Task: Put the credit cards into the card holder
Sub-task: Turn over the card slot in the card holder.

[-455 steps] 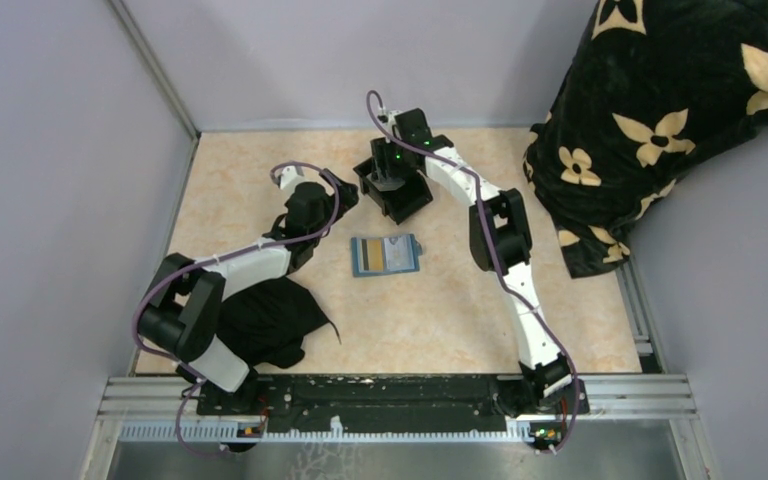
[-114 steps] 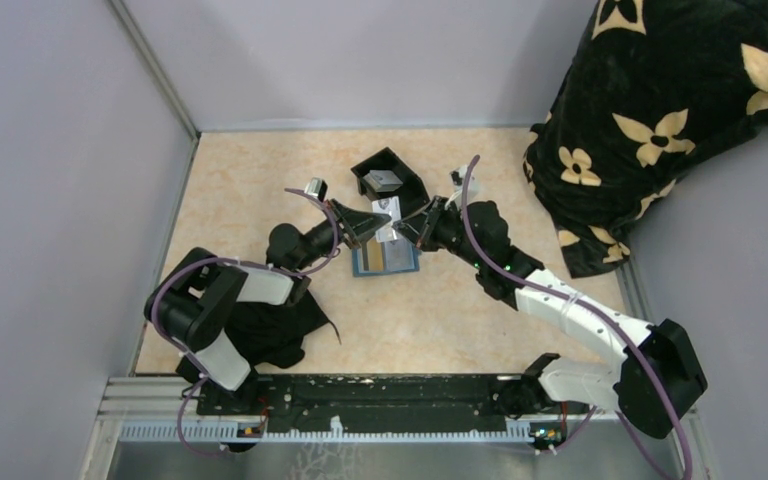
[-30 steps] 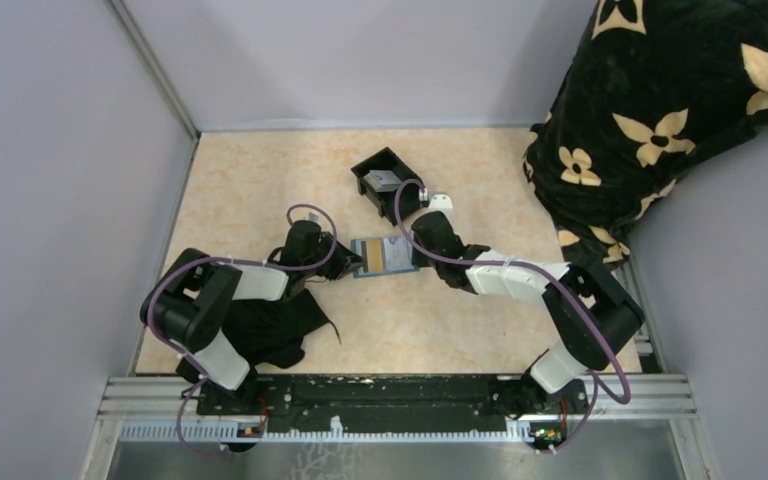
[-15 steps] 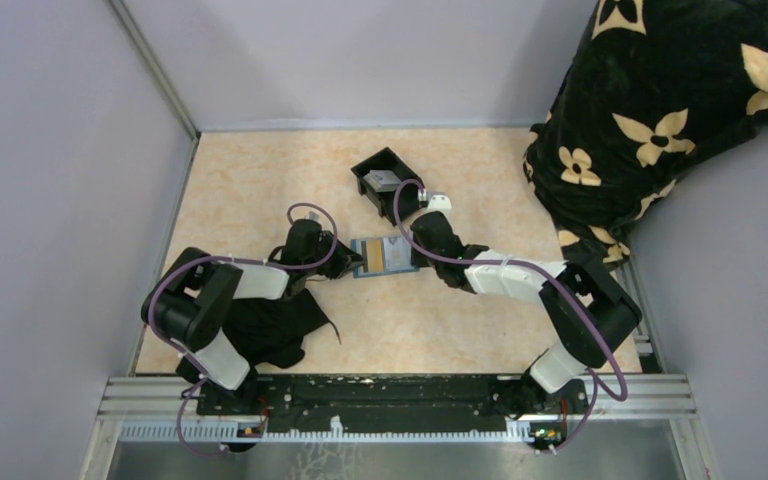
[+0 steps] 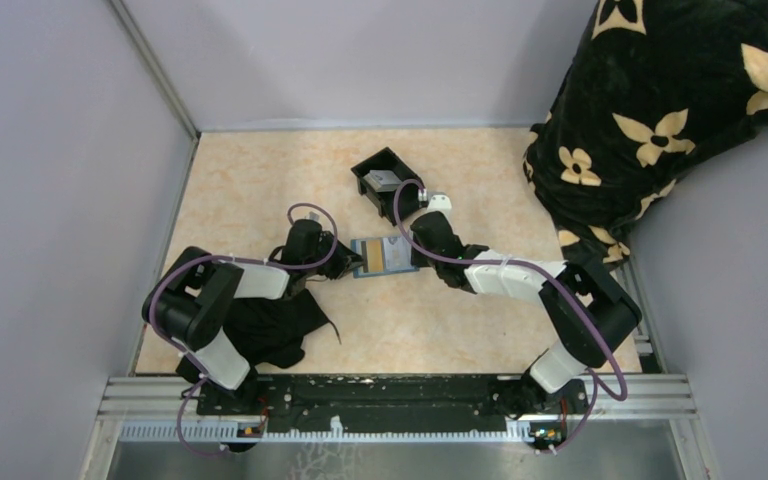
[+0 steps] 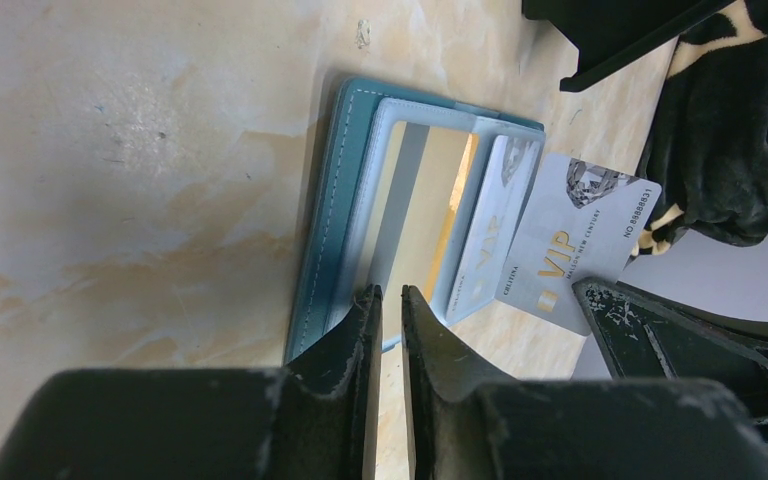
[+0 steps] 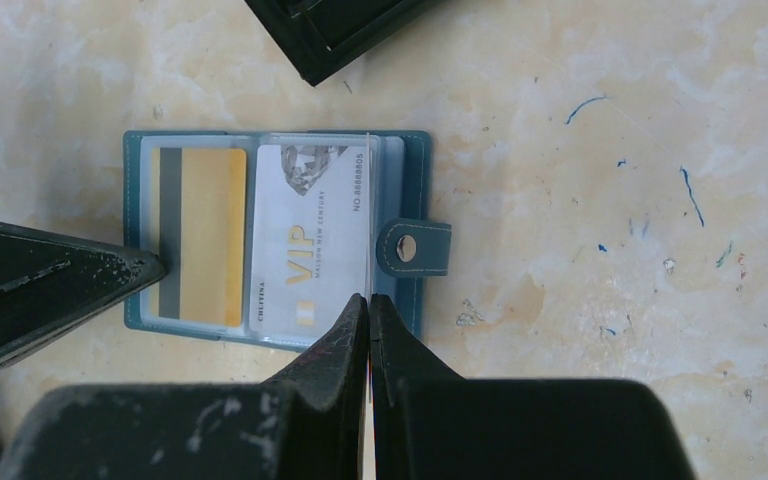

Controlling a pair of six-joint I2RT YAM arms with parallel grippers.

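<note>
1. Lavender walls [image 5: 60, 200] enclose a beige marbled counter [image 5: 250, 180]; a black flowered blanket [image 5: 660, 110] fills the far right corner.
2. A black tray [image 5: 368, 178] sits near the back.
3. The card holder [image 7: 415, 160] lies open mid-counter, with a tan card [image 7: 205, 235] and a silver card [image 7: 310, 240] in its sleeves.
4. The right end effector [image 7: 369, 300] is clamped on a second silver card [image 6: 570, 250], which stands on edge over the holder.
5. The left end effector [image 6: 384, 292], its jaws a slit apart, meets the holder's left edge; I cannot tell whether it grips.

My white-and-black arms reach forward and inward, lying low, wrists pointing at each other. My black two-finger left tool [image 6: 385, 300] is nearly closed; my right tool [image 7: 368, 305] is pinched tight.
</note>
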